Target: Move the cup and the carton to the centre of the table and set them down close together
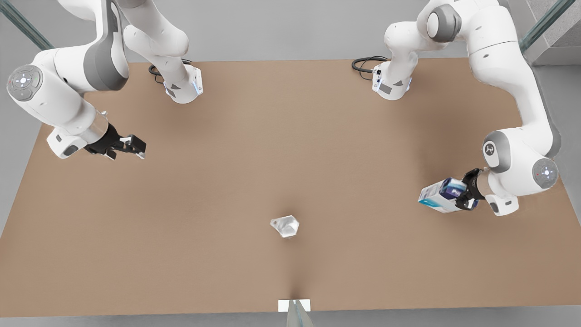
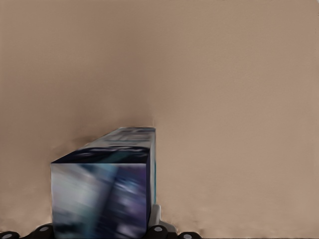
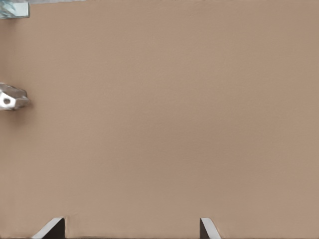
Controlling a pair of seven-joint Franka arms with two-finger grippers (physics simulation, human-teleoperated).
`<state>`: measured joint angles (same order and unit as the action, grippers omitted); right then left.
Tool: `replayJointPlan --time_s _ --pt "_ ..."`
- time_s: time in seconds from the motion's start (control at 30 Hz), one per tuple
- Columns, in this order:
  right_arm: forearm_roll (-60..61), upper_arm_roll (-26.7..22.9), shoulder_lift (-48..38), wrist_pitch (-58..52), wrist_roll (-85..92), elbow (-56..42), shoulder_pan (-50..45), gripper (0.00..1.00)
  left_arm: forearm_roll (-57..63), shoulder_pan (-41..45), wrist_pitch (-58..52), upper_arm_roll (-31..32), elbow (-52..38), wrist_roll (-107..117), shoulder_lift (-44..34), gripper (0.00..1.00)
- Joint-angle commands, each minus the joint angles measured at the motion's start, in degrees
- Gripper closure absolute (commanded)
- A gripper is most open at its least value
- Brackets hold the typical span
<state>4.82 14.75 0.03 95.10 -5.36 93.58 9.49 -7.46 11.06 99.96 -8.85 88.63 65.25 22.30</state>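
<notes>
1. The left gripper (image 1: 464,193) is clamped on one end of the carton (image 1: 441,195), holding it near the table's (image 1: 227,181) short edge at the front view's right; the box juts out tilted toward the table's middle, and whether it is touching the brown surface or just above it cannot be told.

2. From the left wrist view, the carton (image 2: 102,196) fills the foreground, its dark blue-purple and teal print smeared and unreadable; the fingers themselves are mostly hidden behind the box, with only bits of dark gripper hardware peeping out beside it.

3. The right gripper (image 1: 131,147) hangs with its fingers parted and nothing between them, above the table near the short edge at the front view's left; this arm waits.

4. In the right wrist view only the two pale fingertips (image 3: 50,228) poke into frame, well apart, over bare table (image 3: 164,124).

5. The cup (image 1: 285,225) lies tipped on its side near the middle of the long edge that carries the small white marker (image 1: 294,305), well apart from both grippers and from the carton.

6. The right wrist view catches the cup (image 3: 11,97) cut off at the frame's border, its faceted form hard to make out.
</notes>
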Motion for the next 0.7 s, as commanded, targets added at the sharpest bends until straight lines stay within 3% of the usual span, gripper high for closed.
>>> replayJointPlan --time_s 0.0,0.07,0.13,0.27,0.53,0.63,0.67 --pt "0.01 0.45 -0.03 -0.09 0.00 0.02 2.29 0.00 -1.32 1.41 -0.81 0.67 0.05 2.85 -0.59 0.40" --pt "0.01 0.72 -0.12 0.08 0.00 0.11 2.29 0.00 -4.05 13.36 -0.73 3.84 -0.38 15.68 -1.56 0.37" --pt "-0.08 0.72 0.14 0.08 0.00 0.29 2.29 0.00 -4.05 18.03 3.21 8.32 -1.26 24.82 -0.94 0.37" --pt "-0.25 0.45 1.55 0.96 0.00 1.08 2.55 0.00 -3.26 20.84 18.25 11.49 -0.82 26.59 2.04 0.37" --pt "-0.34 0.36 1.63 0.61 0.00 1.25 2.55 0.00 -2.38 21.81 17.64 11.49 0.05 26.15 6.00 0.28" --pt "-0.34 0.28 1.55 0.35 0.00 1.25 2.64 0.00 -2.29 21.81 17.73 11.49 0.05 26.15 6.53 0.03" --pt "-0.34 0.19 1.55 0.35 0.00 1.25 2.73 0.00 -2.29 21.81 17.91 11.49 -0.03 26.15 6.79 0.01"
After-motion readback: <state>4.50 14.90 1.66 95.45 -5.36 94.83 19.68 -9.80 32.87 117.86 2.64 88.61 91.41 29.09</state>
